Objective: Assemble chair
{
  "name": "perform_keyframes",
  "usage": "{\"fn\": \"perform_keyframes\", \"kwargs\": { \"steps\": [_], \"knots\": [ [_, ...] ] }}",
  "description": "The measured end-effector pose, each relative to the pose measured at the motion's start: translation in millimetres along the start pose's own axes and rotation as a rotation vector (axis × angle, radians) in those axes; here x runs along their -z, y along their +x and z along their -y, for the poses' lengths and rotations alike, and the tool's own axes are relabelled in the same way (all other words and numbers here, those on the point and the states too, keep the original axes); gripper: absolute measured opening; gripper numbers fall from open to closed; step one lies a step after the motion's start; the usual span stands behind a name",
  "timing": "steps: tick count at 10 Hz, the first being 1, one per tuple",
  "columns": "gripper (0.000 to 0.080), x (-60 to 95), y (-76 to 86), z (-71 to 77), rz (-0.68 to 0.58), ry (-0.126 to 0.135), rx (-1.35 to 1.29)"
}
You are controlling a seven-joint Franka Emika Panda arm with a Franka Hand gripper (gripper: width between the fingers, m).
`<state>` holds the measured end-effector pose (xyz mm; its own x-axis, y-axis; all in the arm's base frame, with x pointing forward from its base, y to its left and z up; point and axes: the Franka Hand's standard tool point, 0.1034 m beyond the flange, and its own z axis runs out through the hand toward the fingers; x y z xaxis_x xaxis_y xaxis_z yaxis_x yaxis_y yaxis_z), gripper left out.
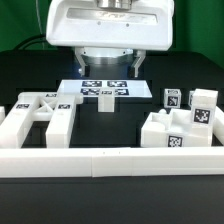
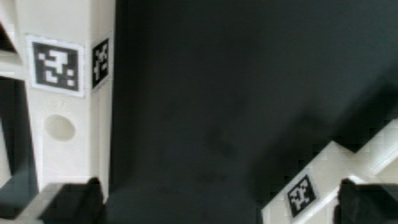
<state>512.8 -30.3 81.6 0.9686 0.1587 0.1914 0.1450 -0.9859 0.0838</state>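
Note:
My gripper (image 1: pixel 110 67) hangs open and empty above the gap between the chair parts. In the wrist view my gripper (image 2: pixel 222 208) shows mostly bare black table between its dark fingertips (image 2: pixel 71 200). A white chair part with a square tag and a round hole (image 2: pixel 59 110) lies along one side there. A second tagged white part (image 2: pixel 311 190) lies at the other side. A small square-ended white leg (image 1: pixel 107 102) sits in front of the marker board. An X-braced frame and slab (image 1: pixel 40 115) lie at the exterior view's left. Several tagged white parts (image 1: pixel 182 125) cluster at its right.
The long low white border rail (image 1: pixel 110 160) runs across the front of the black table. The marker board lies flat behind the gripper. The chair parts sit between the rail and the marker board, left and right of a gap in the middle.

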Motion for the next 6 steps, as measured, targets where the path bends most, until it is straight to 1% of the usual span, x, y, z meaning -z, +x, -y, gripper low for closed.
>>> {"fn": "perform_keyframes", "kwargs": {
  "steps": [1, 2, 3, 4, 5, 6],
  "knots": [
    [0.0649, -0.9, -1.2, -0.8, 0.004, 0.000, 0.001],
    [0.0649, -6.5, -12.3, -5.7, 0.079, 0.026, 0.011],
    [0.0649, -12.0, -21.1, -2.8, 0.153, 0.048, -0.035],
    [0.0649, -21.8, -35.0, 5.3, 0.242, 0.067, -0.083],
    [0.0649, -29.4, -42.4, 7.4, 0.302, 0.081, -0.087],
    [0.0649, -29.2, -40.1, 8.8, 0.333, 0.093, -0.086]
  ]
}}
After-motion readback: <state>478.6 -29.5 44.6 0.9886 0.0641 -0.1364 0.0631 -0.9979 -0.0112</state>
